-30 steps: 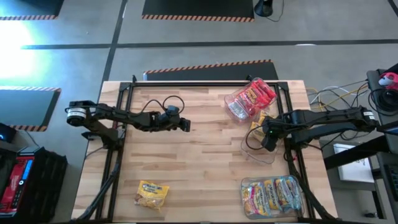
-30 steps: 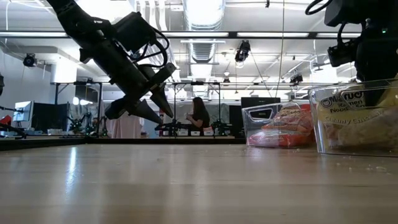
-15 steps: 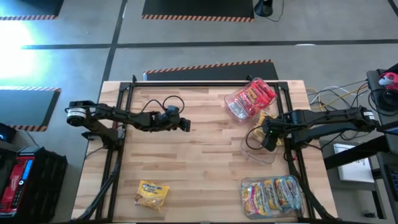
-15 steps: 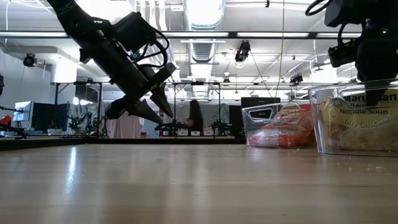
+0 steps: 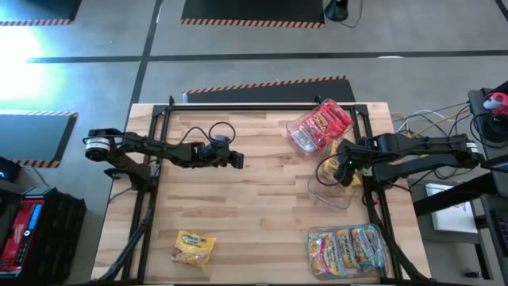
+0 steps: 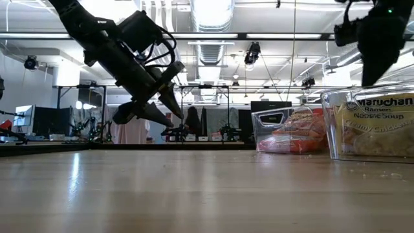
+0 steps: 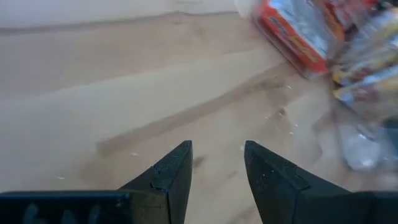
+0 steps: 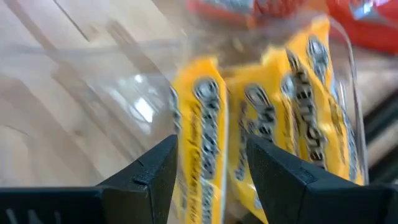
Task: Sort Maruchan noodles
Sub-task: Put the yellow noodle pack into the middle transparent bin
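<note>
Landmark: the clear middle tub (image 5: 332, 189) at the right side of the wooden table (image 5: 254, 214), holding yellow-orange packets (image 8: 261, 130).
Right gripper: (image 5: 343, 170) hangs just above this tub's far end, over the packets; its fingers (image 8: 155, 171) stand apart with nothing between them, the packets lying below in the tub.
Left gripper: (image 5: 236, 160) waits well to the left of the tub, raised above the table's middle; its fingers (image 7: 171, 171) show a moderate gap and carry nothing.
Yellow-orange noodles: several packets side by side inside the middle tub, one reading "Maruchan Ramen Noodle Soup" through the wall in the low view (image 6: 378, 123).
Red noodles: red packets (image 5: 324, 123) in another clear tub (image 5: 305, 135), just beyond the middle tub toward the table's far edge.
Blue-and-yellow noodles: a row of packets (image 5: 348, 248) in a third tub (image 5: 313, 253), on the near side of the middle tub at the table's front right corner.
Loose packet: one yellow packet (image 5: 194, 247) lies flat on the table far to the left of the middle tub, near the front edge.
</note>
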